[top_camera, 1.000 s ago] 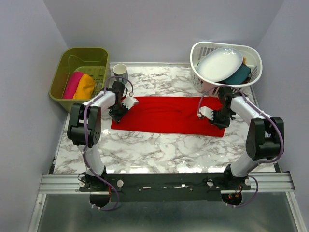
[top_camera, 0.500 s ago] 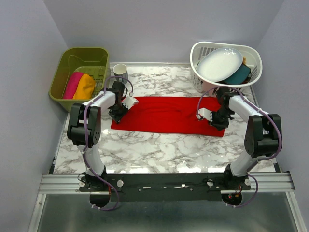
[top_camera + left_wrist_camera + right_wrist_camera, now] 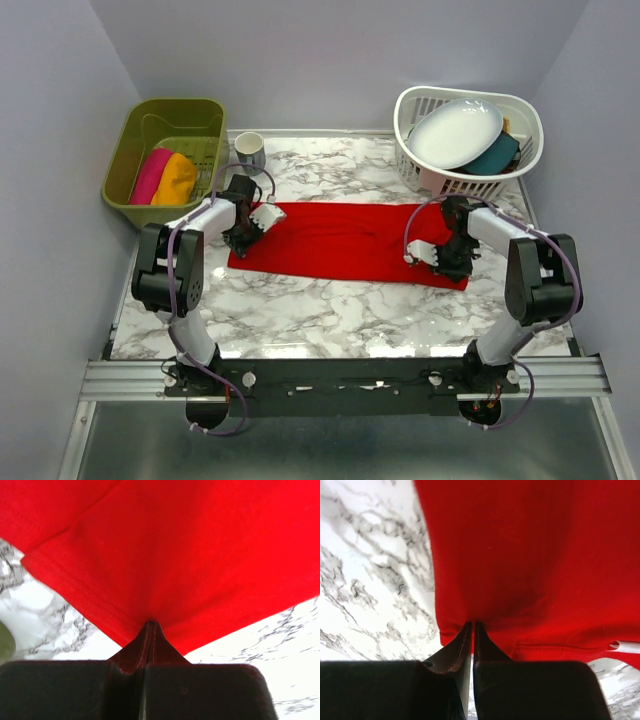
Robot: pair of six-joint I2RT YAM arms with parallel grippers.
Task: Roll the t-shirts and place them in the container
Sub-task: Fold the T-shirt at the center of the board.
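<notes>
1. While the red t-shirt (image 3: 345, 240) lay spread on the counter (image 3: 330, 310), left hand (image 3: 150, 626) and right hand (image 3: 471, 626) each pinched an end.
2. Pink tee (image 3: 150, 175) and orange tee (image 3: 178, 178) sat in the green basket (image 3: 178, 102), mug (image 3: 249, 152) beside.

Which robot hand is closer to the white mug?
Left. The left hand pinches one end of the red t-shirt, close to the white mug; the right hand grips the opposite end, far from it.

Cut off at the top of both wrist views: red t-shirt (image 3: 200, 555); too blurry to name: green smudge (image 3: 4, 642), lower left, left wrist view; cut by the right edge, right wrist view: white strip (image 3: 626, 646); half hidden behind white plate (image 3: 455, 132): teal dish (image 3: 497, 155).
</notes>
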